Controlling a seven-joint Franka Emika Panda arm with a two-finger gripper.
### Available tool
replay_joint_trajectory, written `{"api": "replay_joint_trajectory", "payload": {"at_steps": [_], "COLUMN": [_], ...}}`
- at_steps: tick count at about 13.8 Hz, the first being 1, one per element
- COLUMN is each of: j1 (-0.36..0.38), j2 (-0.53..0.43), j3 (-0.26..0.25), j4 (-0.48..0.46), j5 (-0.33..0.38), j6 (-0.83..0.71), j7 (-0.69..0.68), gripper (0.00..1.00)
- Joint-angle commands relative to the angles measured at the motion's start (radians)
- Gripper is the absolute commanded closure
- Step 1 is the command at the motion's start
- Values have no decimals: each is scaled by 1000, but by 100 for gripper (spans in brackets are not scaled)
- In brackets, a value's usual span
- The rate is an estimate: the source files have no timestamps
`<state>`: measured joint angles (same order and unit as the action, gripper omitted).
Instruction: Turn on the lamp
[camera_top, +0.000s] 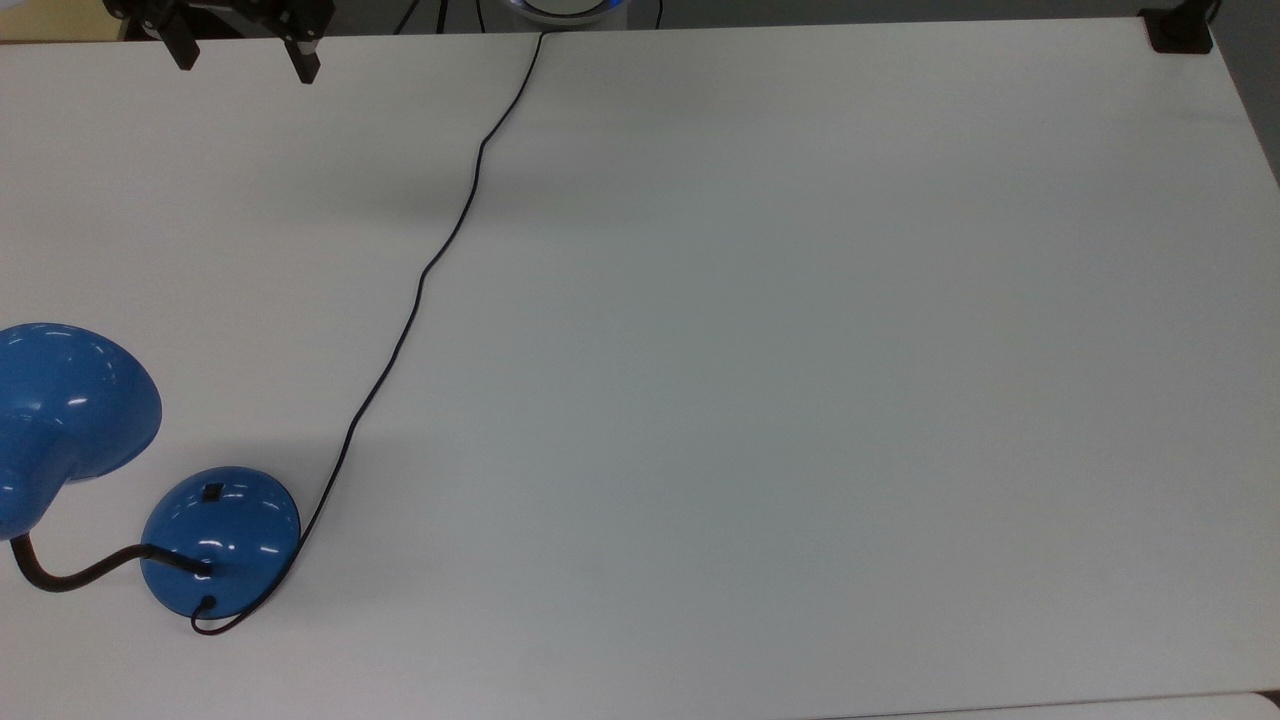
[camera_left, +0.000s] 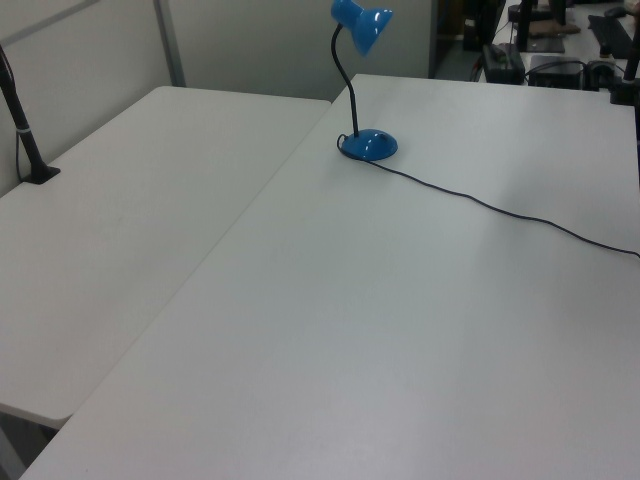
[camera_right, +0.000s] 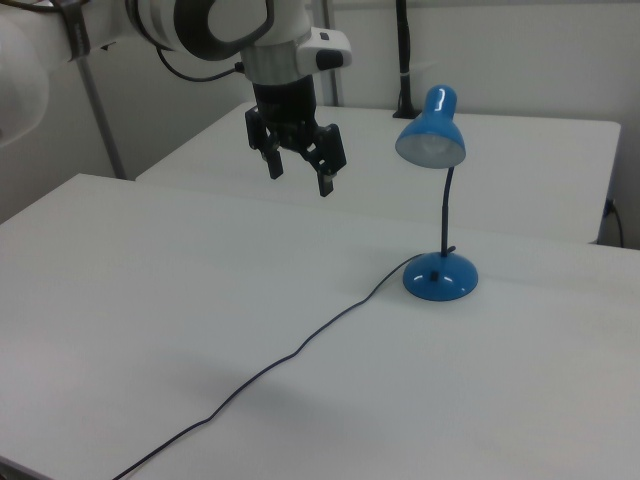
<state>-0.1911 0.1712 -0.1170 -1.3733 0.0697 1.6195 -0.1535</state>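
The lamp stands on the white table (camera_top: 800, 400), with its glossy blue domed base (camera_top: 220, 540) near the top view's lower left. A small black square switch (camera_top: 213, 491) sits on the dome. A black gooseneck (camera_top: 70, 578) curves up to the blue shade (camera_top: 60, 410). The lamp's base (camera_right: 440, 277) and shade (camera_right: 432, 130) also show in the right view, the bulb looking unlit. The same lamp (camera_left: 368, 145) is at the far end in the left view. My gripper (camera_top: 245, 60) (camera_right: 298, 175) hangs open above the table, well away from the lamp, holding nothing.
The lamp's thin black cord (camera_top: 430, 270) runs across the table from the base to the far edge. A black clamp (camera_top: 1180, 30) sits at the table corner. A second white table (camera_left: 120, 200) adjoins, with a black post (camera_left: 25, 130) on it.
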Motion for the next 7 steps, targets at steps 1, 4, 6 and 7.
{"api": "replay_joint_trajectory", "payload": {"at_steps": [1, 4, 6, 7], "j1": [9, 6, 10, 9], "j2": [-25, -25, -25, -25], "j3": [2, 0, 2, 2], "j4": [-32, -32, -33, -32], "j5": [16, 18, 16, 16], "j6": [-1, -3, -3, -3], "j7": [-24, -24, -24, -26], "gripper": [0, 0, 0, 0]}}
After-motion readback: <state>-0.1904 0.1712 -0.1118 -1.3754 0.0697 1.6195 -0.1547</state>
